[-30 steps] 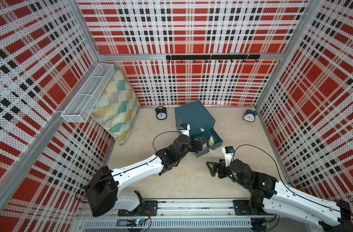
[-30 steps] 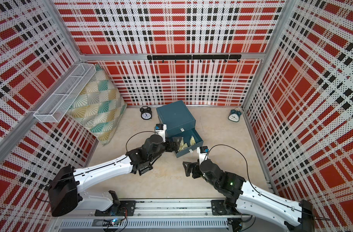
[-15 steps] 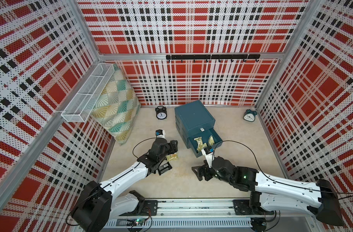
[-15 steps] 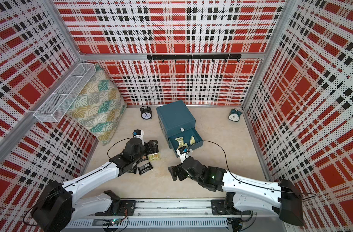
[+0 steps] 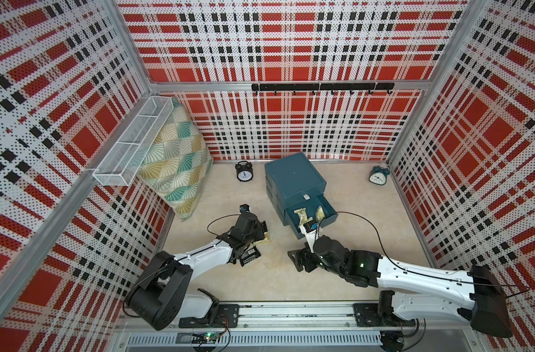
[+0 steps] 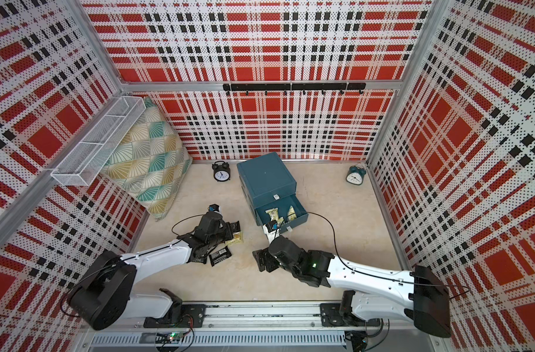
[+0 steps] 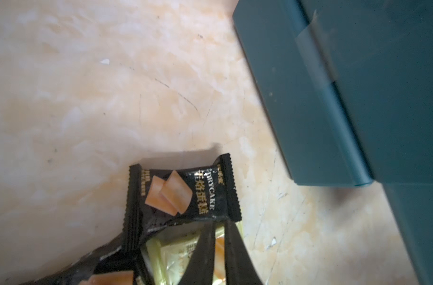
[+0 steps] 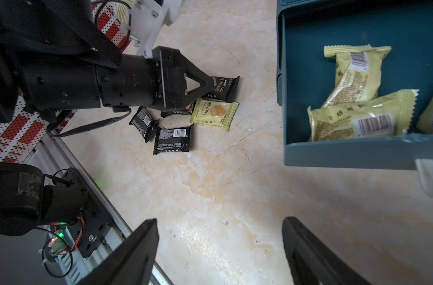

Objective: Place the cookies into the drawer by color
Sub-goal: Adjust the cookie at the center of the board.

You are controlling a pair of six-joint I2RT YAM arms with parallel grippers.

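Left wrist view shows the left claw (image 7: 219,223) with its two fingers (image 7: 205,246) very close together. The tips point down at some cookies on the desk (image 7: 112,98). They sit where a black cookie (image 7: 183,192) meets a yellow cookie (image 7: 176,249). I cannot tell if the claw pinches one. Two more black cookies (image 8: 172,138) lie on the near side of these. To the right, the right claw (image 8: 220,246) hangs wide above the desk and holds nothing. A bit farther right and back stands the blue drawer box (image 5: 293,178). One drawer (image 8: 346,153) is pulled out, with yellow cookies (image 8: 353,81) inside.
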